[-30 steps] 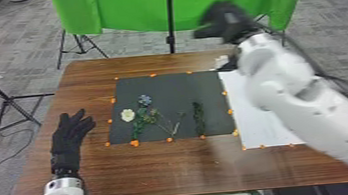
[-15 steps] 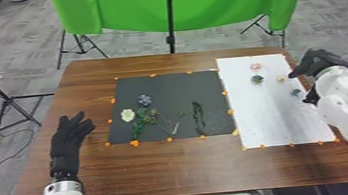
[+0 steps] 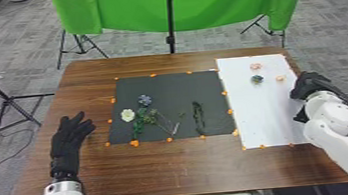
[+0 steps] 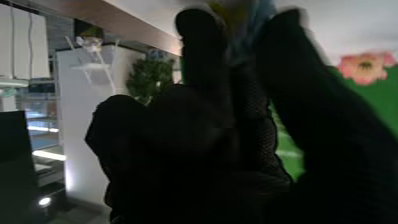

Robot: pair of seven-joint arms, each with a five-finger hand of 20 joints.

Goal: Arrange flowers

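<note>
Okay, your right hand [image 3: 310, 85] is at the outer edge of the smooth white sheet [image 3: 265, 113], with a blurry blue bloom [image 4: 259, 16] right by it. Can't tell if you've got a grip yet, so I'd check that before lifting, and squeeze gently since petals probably crush easily. Just inward and farther forward of the hand: a round pink flower [image 3: 255, 66], a small peach flower [image 3: 280, 78] and a dark bluish flower [image 3: 257, 79]. Past those on the worktop [image 3: 176, 170], the flat dark mat [image 3: 165, 88] has a pale flower [image 3: 127, 115] and a slim leafy sprig [image 3: 199, 118]. Your left hand [image 3: 67, 136] is well apart, relaxed and empty.
</note>
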